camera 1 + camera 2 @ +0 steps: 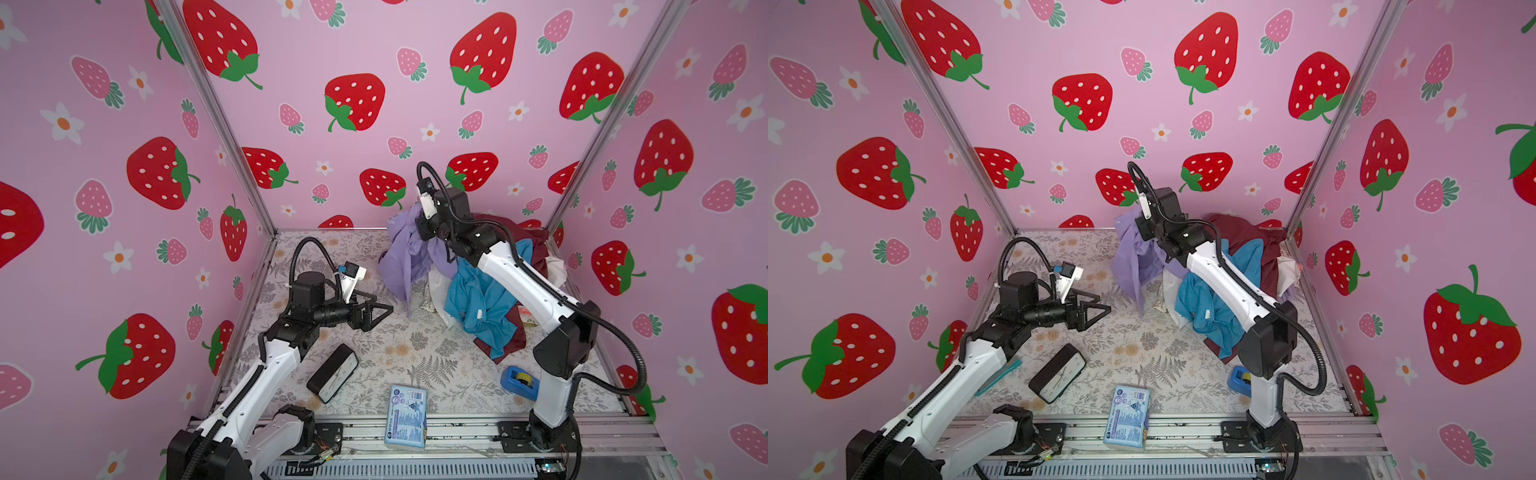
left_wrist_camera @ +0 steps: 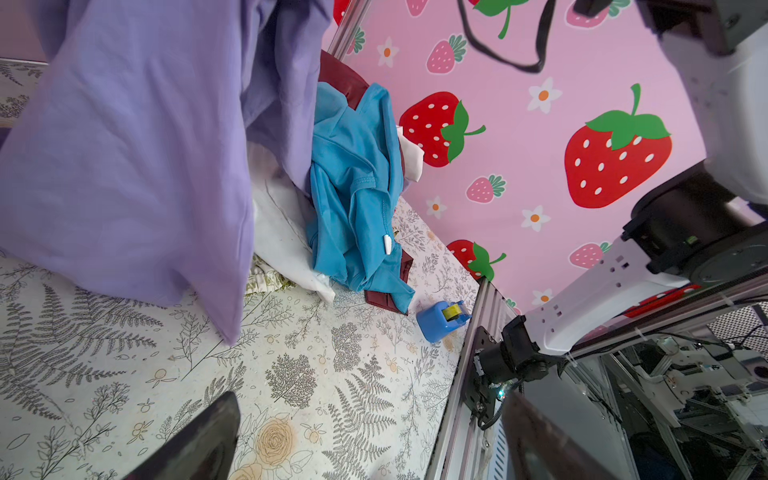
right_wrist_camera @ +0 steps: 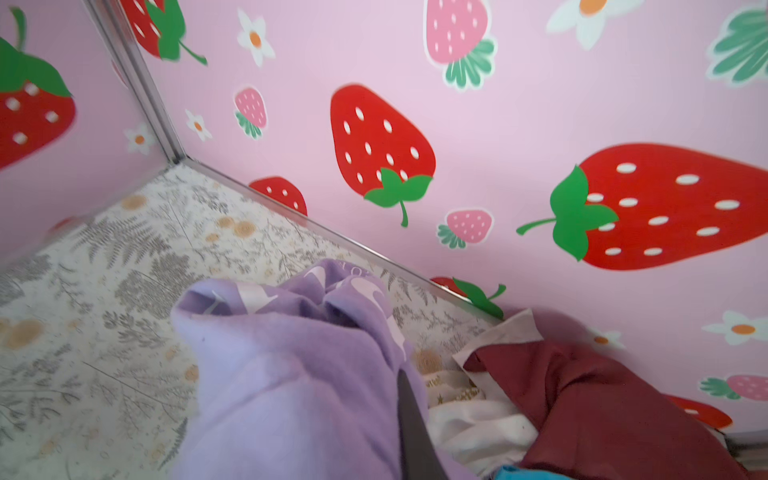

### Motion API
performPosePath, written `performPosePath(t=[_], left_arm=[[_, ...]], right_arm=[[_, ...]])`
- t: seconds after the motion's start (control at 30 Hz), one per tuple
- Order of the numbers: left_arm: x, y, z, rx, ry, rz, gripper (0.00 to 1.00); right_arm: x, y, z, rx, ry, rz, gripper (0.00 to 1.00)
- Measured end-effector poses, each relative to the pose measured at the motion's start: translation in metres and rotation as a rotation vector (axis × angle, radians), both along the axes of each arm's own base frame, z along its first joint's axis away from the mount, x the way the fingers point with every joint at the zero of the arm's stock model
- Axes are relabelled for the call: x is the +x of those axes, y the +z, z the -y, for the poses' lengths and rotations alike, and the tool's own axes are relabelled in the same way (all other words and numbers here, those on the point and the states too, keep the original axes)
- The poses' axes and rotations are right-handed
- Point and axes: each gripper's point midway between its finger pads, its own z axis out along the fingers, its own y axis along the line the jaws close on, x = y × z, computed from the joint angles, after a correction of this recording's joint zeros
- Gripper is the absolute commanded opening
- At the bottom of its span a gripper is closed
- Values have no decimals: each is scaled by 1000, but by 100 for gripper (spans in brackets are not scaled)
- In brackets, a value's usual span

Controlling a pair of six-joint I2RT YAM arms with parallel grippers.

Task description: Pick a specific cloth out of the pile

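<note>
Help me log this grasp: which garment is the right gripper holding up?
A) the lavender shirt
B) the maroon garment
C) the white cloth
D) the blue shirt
A: the right gripper is shut on a bunched fold of the lavender shirt, which hangs from it beside the pile.

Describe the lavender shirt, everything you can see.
The cloth is a large pale lavender shirt, soft and matte, with white print near its gathered top, unreadable. The right gripper is shut on that bunch; one of its fingers shows beside it. The rest hangs in long folds over the back of the table, left of the pile in both top views and against its white garment. Whether the lower tip touches the table is unclear.
</note>
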Motion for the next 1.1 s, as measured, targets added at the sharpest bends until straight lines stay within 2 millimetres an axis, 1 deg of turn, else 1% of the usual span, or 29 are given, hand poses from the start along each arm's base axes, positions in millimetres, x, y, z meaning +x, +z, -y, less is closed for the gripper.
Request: performPosePath(t=[0.03,0.1,0.17,0.27,0.33,0.47,0.63,0.73,0.83,0.97,1.1], left_arm=[[-1,1,0,-1,1,5,99],[-2,4,-1,-2,5,17,99],[-3,7,-2,-3,7,28,99],[-5,11,-2,-6,7,42,99],[-6,13,-3,-8,7,49,99],[-8,14,-3,-8,10,58,99],[-10,14,-4,-7,13,68,99],[-13,17,-5,-7,12,84,99],[-15,20,-6,-8,10,103,99],[-17,21,-6,-8,10,114,99],[-17,17,-7,-2,15,109,99]], right_arm=[[-2,17,-3,34,20,25,0],[-6,41,-10,90,60,58,0],[-9,60,-17,143,101,80,0],[-13,73,-33,211,178,84,0],[-15,71,-47,252,235,64,0],[-18,54,-76,333,348,-10,0],[-28,22,-125,432,511,-134,0],[-36,4,-150,472,596,-198,0],[-42,-18,-169,496,656,-267,0],[-48,-45,-185,523,718,-354,0],[-57,-80,-198,539,767,-454,0]])
